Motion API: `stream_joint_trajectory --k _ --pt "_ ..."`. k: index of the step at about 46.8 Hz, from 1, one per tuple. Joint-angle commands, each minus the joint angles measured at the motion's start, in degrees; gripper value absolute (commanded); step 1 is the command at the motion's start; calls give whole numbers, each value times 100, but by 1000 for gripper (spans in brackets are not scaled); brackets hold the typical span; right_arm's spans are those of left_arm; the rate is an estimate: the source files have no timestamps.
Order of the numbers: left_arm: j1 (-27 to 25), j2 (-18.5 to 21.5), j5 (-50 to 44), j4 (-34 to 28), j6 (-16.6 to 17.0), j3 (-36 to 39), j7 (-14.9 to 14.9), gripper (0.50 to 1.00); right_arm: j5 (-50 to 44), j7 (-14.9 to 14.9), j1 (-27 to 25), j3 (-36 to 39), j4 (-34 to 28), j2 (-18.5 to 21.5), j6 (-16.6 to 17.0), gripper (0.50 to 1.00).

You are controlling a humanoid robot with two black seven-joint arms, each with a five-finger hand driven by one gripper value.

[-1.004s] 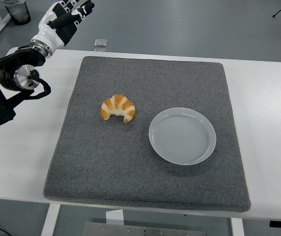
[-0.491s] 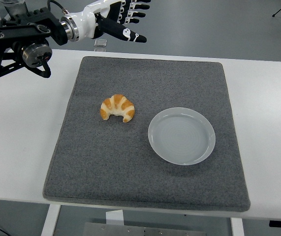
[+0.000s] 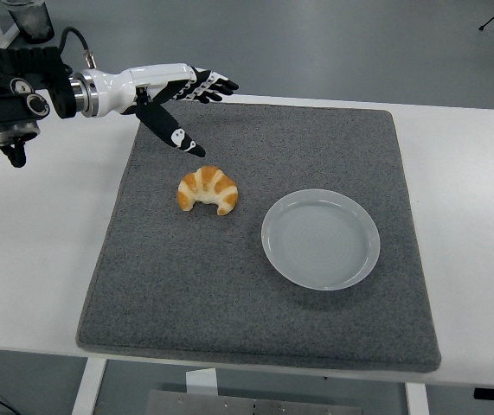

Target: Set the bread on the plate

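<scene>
Swung down and inward over half a second: left hand (image 3: pixel 176 99), earlier raised beyond the table's far edge, now low over the far-left corner of the grey mat (image 3: pixel 229 303), forearm reaching in from the left edge. Fingers spread and relaxed, holding nothing, thumb angled down toward the croissant (image 3: pixel 208 190) but not touching it; a clear gap of mat between thumb tip and pastry. Croissant unmoved across all three frames, lying flat on the mat left of centre, curved with its two tips toward the near edge, well short of the plate (image 3: pixel 320 239). Plate also unmoved, empty, resting on the mat to the right and slightly nearer than the croissant, close but with a strip of mat between them. Right arm nowhere in view. White table (image 3: pixel 480 225) bare around the mat apart from a small dark object (image 3: pixel 176 76) at the far edge. Judged from this: approach under way, grasp not yet begun, task barely started. Probably needed next: a further drop and slight move toward the near side to bring the open fingers around the pastry, then a short carry to the right. Likely risk: a soft, curved pastry squashed by too firm a squeeze, or nudged across the mat by the thumb before the fingers close.
</scene>
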Motion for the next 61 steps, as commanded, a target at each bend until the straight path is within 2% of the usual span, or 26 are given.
stream_joint_trajectory --k 1,5,18,33,45,61 --pt "254 -24 254 -13 324 -1 1 992 3 0 0 0 -4 0 0 952" --pt "500 -69 571 -13 561 -1 -8 992 3 0 0 -8 5 0 0 952" --pt "966 -147 809 145 650 -71 -17 990 3 0 0 -8 -4 0 0 952" --pt "1511 -868 817 927 1133 -80 -237 981 -5 0 0 -8 5 0 0 952" --pt "1617 -1193 817 1208 1441 -80 -351 979 -6 0 0 -8 -4 0 0 952" --pt "1828 -1448 809 1384 1485 -80 -369 979 -6 0 0 -8 5 0 -9 952"
